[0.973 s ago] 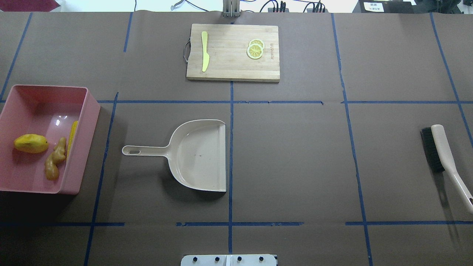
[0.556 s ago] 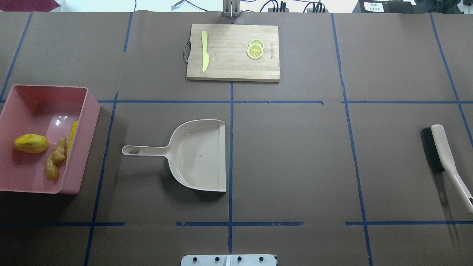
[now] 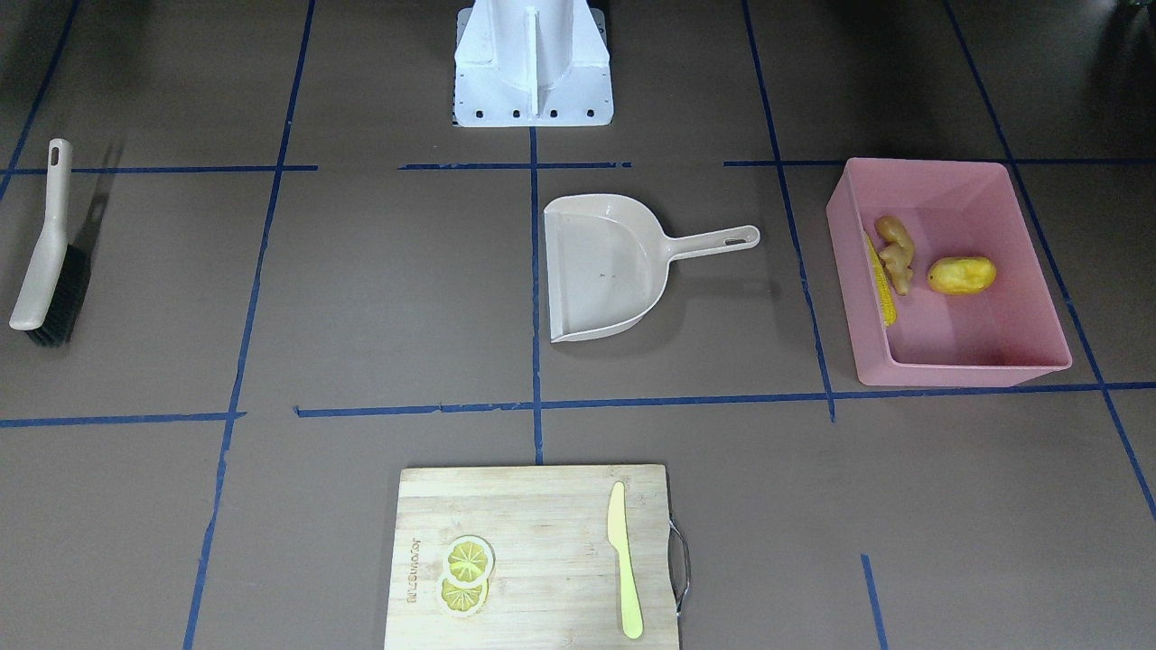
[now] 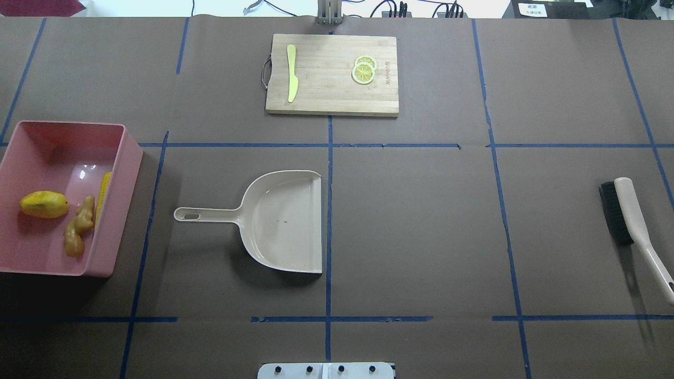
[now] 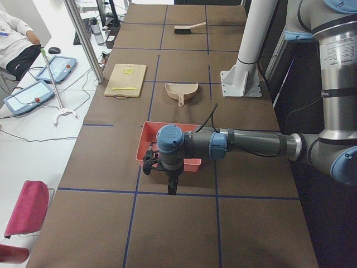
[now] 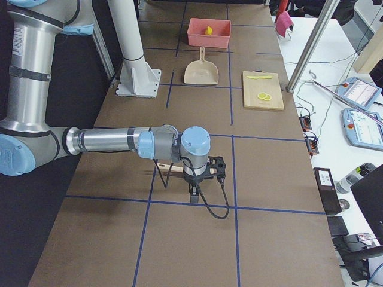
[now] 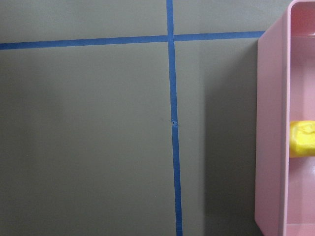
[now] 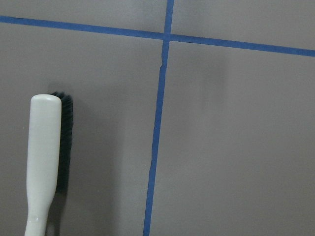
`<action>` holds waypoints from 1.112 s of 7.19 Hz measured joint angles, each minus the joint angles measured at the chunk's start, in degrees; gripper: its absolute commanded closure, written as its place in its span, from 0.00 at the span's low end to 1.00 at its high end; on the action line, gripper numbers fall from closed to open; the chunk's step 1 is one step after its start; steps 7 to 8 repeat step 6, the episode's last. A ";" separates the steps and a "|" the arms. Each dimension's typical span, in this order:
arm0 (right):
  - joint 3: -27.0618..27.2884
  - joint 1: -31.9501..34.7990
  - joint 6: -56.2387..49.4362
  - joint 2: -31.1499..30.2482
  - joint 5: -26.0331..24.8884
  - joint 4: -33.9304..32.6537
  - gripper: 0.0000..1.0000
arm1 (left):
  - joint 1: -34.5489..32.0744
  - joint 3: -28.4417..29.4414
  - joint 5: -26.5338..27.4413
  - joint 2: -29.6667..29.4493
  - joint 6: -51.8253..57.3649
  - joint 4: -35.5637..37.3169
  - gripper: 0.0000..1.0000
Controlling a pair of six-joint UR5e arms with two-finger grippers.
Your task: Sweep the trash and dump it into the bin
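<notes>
**Overhead view, tools at rest.** All three trash pieces lie inside the bin (image 4: 125, 195). The corn (image 4: 103, 192) rests along the wall nearest the dustpan, the ginger (image 4: 77, 231) is just beside it, and the potato (image 4: 44, 205) lies apart at 9 o'clock of the ginger.

The dustpan (image 4: 284, 226) lies flat and bare on the counter (image 4: 421, 226). Its handle points to 9 o'clock, towards the bin and the left arm that would tip it. Its open lip points to 3 o'clock, towards the brush (image 4: 629, 210), which lies well apart with its bristles facing the pan. This layout suits a sweep from the right and a dump to the left.

The board (image 4: 331, 73) at 12 o'clock carries a knife (image 4: 291, 73) and lemon slices (image 4: 364, 70), which are not trash.

The left gripper (image 5: 173, 187) hangs beside the bin and the right gripper (image 6: 192, 192) beside the brush. Whether either is released or clenched cannot be told.

Judged from this layout, the task looks complete.
</notes>
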 measured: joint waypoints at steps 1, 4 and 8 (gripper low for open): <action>0.00 -0.10 0.13 0.00 0.00 0.00 0.00 | 0.00 -0.04 0.00 0.00 0.00 -0.04 0.00; 0.00 -0.36 0.46 0.01 0.00 0.00 0.00 | 0.00 -0.06 0.02 0.00 0.00 -0.07 0.00; 0.01 -0.48 0.60 0.08 0.06 0.02 0.00 | 0.00 -0.07 0.08 -0.06 0.00 -0.07 0.00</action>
